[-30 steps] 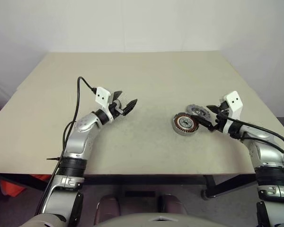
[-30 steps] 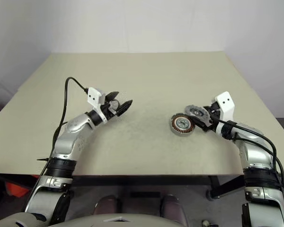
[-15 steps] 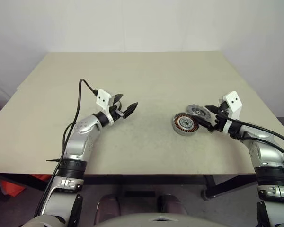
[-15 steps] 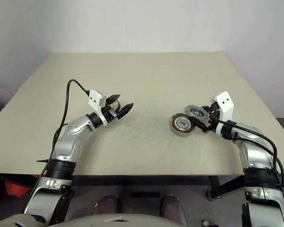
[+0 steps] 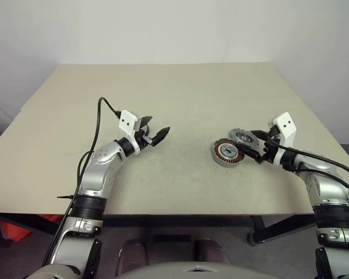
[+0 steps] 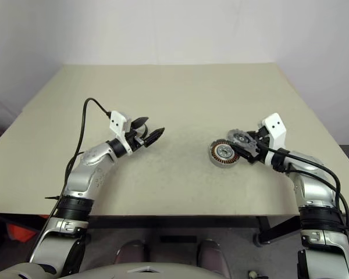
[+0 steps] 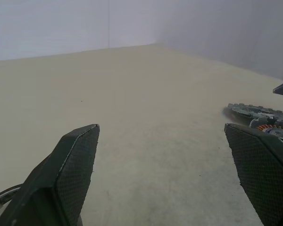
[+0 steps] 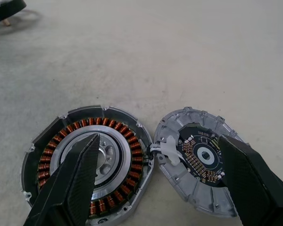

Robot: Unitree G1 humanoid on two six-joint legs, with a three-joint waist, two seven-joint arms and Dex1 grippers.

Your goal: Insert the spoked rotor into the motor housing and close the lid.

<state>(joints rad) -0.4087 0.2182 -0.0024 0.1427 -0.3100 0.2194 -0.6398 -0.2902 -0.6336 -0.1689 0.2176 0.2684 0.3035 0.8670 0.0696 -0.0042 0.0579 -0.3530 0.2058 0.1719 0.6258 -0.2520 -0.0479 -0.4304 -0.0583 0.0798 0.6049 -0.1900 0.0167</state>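
A small part of the motor housing [image 8: 87, 157] hides behind the right claw [image 8: 155, 188] – fingers spread.

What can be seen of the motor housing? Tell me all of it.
The motor housing is a short round grey metal shell lying flat and open on the beige table. Inside runs a ring of copper-coloured windings around a silver ring with a dark centre. Its rim has small notched lugs. It lies beside a grey round part with a circuit board inside, the rims meeting at a white piece. The open right gripper hovers over both, not gripping.
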